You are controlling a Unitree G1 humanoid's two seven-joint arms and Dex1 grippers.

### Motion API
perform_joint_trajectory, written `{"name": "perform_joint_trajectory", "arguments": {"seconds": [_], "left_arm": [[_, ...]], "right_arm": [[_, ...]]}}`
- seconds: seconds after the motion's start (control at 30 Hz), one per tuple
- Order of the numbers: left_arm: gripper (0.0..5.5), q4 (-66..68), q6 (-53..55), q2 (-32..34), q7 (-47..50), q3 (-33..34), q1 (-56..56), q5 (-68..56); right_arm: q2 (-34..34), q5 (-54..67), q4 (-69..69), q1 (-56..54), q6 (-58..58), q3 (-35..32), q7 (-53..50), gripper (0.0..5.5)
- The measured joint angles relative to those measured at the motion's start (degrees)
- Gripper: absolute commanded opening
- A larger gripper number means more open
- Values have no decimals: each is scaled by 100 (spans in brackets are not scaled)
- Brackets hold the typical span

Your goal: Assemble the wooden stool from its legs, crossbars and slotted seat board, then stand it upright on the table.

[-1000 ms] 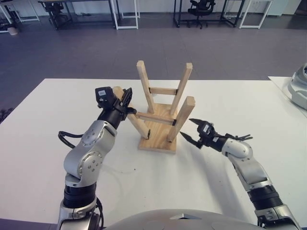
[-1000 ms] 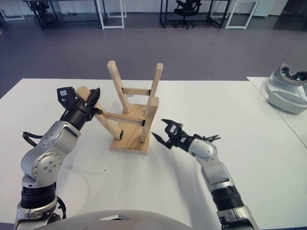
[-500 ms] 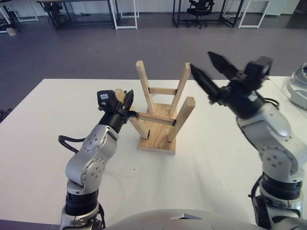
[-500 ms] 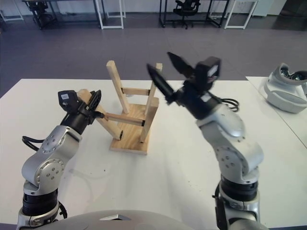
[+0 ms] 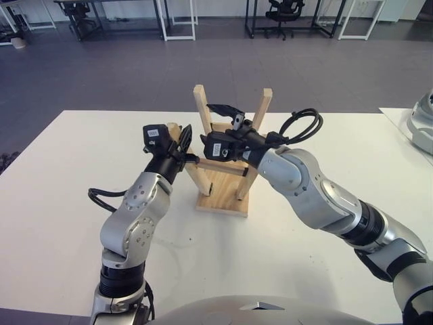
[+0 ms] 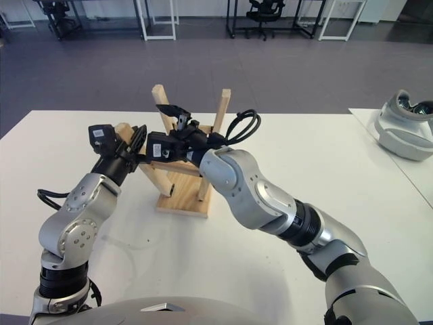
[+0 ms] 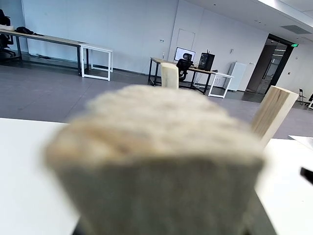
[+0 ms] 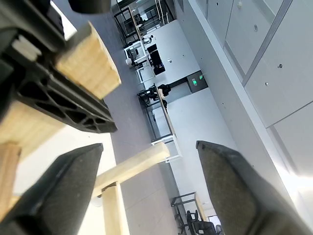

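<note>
Left eye view: the stool (image 5: pixel 220 183) sits upside down mid-table (image 5: pixel 61 176), seat board (image 5: pixel 218 202) down and legs up. The left gripper (image 5: pixel 181 143) is clamped on the top of the near-left leg (image 5: pixel 197 179). The right gripper (image 5: pixel 211 127) hovers just right of it, above the crossbar (image 5: pixel 226 168).

Left wrist view: the gripped leg's end (image 7: pixel 156 161) looms close.

Right wrist view: the right gripper's fingers (image 8: pixel 63 191) are spread wide, holding nothing.

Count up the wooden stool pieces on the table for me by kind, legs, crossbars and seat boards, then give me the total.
legs: 4
crossbars: 2 in sight
seat board: 1
Total: 7
</note>
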Motion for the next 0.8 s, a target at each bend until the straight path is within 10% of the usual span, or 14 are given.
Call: {"name": "perform_joint_trajectory", "arguments": {"seconds": [0.5,0.8], "left_arm": [[101,-51,91,-235,-170,-164,-94,120],[253,179,433,-714,-534,36,-222,-523]], "right_arm": [[433,-1124,1023,762,-426,285,374,357],[255,-1270,1267,1144,-1441,-401,397,357]]}}
